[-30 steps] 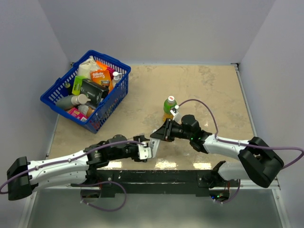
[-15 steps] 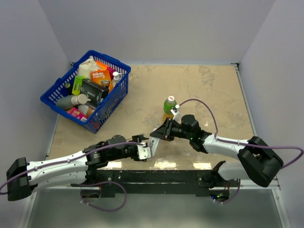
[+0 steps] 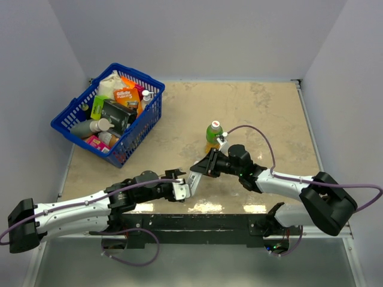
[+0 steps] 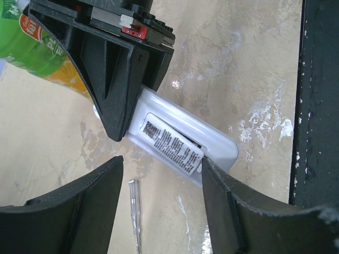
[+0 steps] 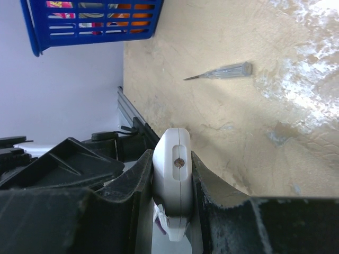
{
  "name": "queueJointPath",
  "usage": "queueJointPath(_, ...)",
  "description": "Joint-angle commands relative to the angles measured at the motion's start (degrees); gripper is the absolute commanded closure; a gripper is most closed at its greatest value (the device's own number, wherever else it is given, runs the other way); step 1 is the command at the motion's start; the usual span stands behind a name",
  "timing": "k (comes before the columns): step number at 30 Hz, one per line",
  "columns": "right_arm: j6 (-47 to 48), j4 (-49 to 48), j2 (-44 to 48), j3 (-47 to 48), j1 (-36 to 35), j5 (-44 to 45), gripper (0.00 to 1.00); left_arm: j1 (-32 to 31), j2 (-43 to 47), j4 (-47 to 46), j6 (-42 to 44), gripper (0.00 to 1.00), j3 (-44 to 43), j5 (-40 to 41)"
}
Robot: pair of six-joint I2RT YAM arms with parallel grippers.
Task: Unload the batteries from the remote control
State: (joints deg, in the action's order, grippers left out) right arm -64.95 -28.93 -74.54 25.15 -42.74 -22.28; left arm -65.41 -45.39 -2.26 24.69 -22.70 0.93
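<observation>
A robotics lab cell: plain grey walls [image 3: 197, 36] enclosing a beige tabletop [image 3: 263, 113].

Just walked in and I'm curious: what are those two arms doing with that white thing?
The right fingers are clamped on a white remote, holding it out near the front of the table. The left fingers are open at its free end, one tip against the edge of the labelled back. No batteries show yet. A thin tool lies on the table close by.
</observation>
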Motion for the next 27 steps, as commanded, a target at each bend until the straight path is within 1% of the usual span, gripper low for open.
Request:
queueJointPath(1, -0.18, 5.98, 2.12, -0.19, -2.08, -6.29, 1.00, 1.16, -0.31, -7.05, 3.35, 0.36, 0.19, 9.88)
queueJointPath(4, 0.17, 7.74, 2.47, -0.01, -1.82, -4.70, 1.00, 1.16, -0.93, -8.72, 3.09, 0.35, 1.34, 10.06)
queueJointPath(9, 0.26, 9.32, 2.73, -0.45, -1.64, -3.47, 1.00, 1.16, -3.21, -9.16, 2.65, 0.34, 0.64, 9.71)
queueJointPath(12, 0.35, 12.75, 4.05, -0.01, -1.21, 0.39, 1.00, 1.16, -5.94, -8.81, 2.03, 0.34, 0.46, 9.88)
queueJointPath(15, 2.01, 17.14, 4.58, 2.09, -0.59, 4.87, 1.00, 1.25, -6.91, -8.11, 0.80, 0.35, -0.42, 9.62)
queueJointPath(16, 3.85, 20.63, 4.50, 3.06, -0.59, 6.10, 1.00, 1.25, -6.56, -8.37, 0.45, 0.34, -0.42, 9.62)
queueJointPath(17, 4.82, 22.49, 4.32, 4.81, -0.68, 8.90, 1.00, 1.25, -6.38, -8.29, -0.25, 0.34, -0.50, 9.53)
queueJointPath(19, 7.62, 26.79, 4.05, 6.14, -0.59, 11.37, 1.00, 1.25, -6.03, -7.41, -0.95, 0.34, -1.03, 9.53)
queueJointPath(21, 9.65, 28.75, 3.79, 8.16, -0.59, 14.27, 1.00, 1.25, -5.68, -6.79, -2.97, 0.34, -1.56, 10.67)
queueJointPath(22, 11.49, 31.62, 3.79, 8.69, -0.68, 14.89, 1.00, 1.25, -5.07, -6.44, -3.85, 0.33, -2.17, 11.46)
queueJointPath(23, 12.21, 32.17, 3.88, 9.30, -0.68, 15.34, 1.00, 1.25, -4.63, -6.44, -6.21, 0.33, -2.35, 13.46)
queueJointPath(25, 13.26, 32.53, 4.49, 9.31, -0.59, 15.69, 1.00, 1.51, -3.23, -6.53, -9.90, 0.29, -3.14, 16.37)
queueJointPath(26, 13.18, 32.36, 4.84, 8.61, -0.59, 15.52, 1.00, 1.86, -3.13, -6.00, -16.45, 0.26, -3.75, 18.39)
queueJointPath(27, 13.09, 32.09, 5.11, 8.26, -0.68, 15.25, 1.00, 2.82, -3.13, -5.65, -20.60, 0.23, -4.45, 23.19)
